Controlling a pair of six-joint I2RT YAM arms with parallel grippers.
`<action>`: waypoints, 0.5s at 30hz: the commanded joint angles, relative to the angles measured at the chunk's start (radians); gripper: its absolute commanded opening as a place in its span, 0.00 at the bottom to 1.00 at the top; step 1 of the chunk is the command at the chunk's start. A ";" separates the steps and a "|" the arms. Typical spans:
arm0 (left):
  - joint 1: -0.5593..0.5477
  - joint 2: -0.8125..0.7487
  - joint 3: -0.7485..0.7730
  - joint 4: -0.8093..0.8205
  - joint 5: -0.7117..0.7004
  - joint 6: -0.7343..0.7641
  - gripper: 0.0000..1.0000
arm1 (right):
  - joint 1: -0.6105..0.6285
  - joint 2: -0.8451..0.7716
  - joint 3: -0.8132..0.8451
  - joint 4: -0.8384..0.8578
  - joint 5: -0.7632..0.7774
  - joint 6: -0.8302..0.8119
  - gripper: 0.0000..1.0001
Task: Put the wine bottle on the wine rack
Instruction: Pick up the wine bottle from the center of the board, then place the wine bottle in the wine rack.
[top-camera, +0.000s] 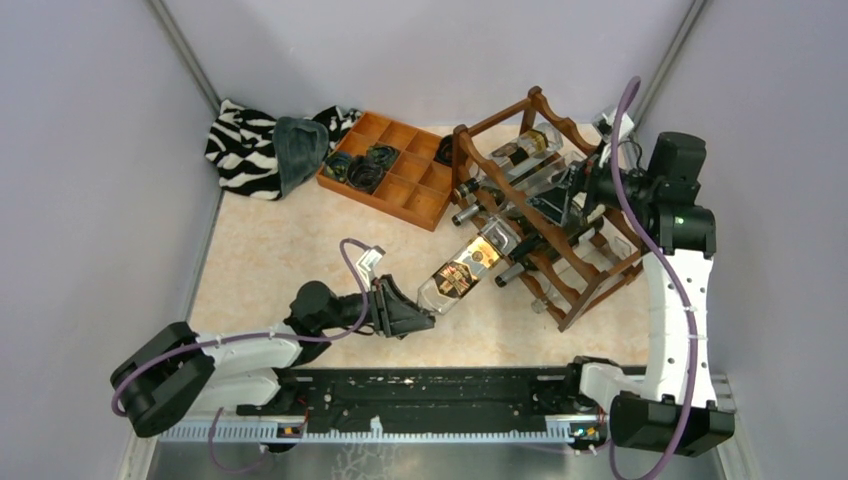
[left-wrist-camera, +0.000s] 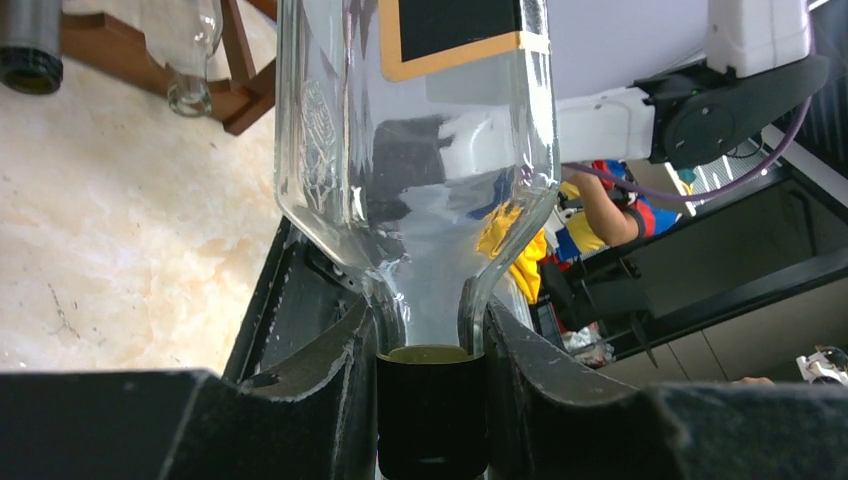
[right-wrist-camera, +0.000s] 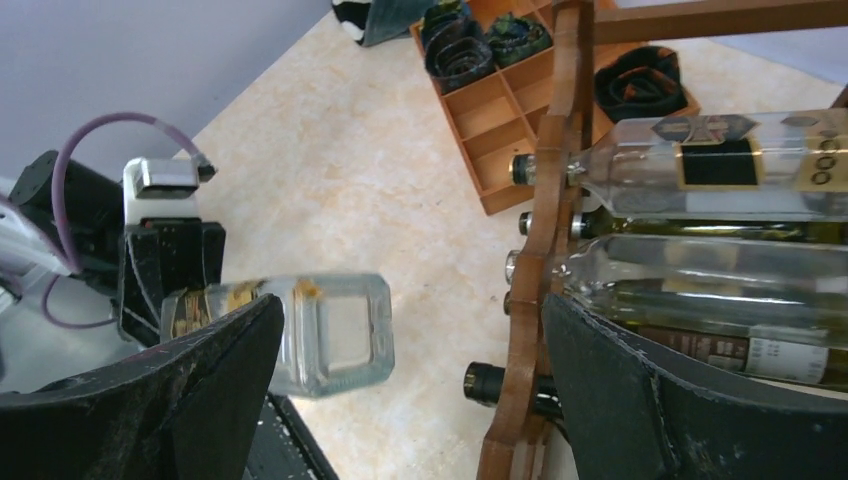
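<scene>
2 grippers split the job as we read it: the left gripper (top-camera: 424, 316) is clamped nearly closed on the capped neck of the wine bottle (top-camera: 466, 268). The bottle seems lifted off the table, its base aimed at the near left face of the wine rack (right-wrist-camera: 558, 160), probably so the base goes in first. The right gripper (right-wrist-camera: 412, 330) stands fully spread at the rack's right side and grips nothing, perhaps waiting to steady things. Several bottles lie in the tiers with necks jutting left, so we judge the entry tight. The compartment tray (top-camera: 375, 205) sits just beyond the rack's far left corner, off the approach line.
</scene>
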 joint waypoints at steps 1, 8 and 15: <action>-0.028 -0.025 0.073 0.094 0.050 0.057 0.00 | -0.018 0.020 0.102 0.004 0.057 -0.023 0.98; -0.122 0.019 0.122 0.057 0.007 0.122 0.00 | -0.036 0.042 0.143 0.017 0.079 0.006 0.98; -0.164 0.075 0.163 0.046 -0.012 0.155 0.00 | -0.079 0.038 0.107 0.067 0.041 0.057 0.98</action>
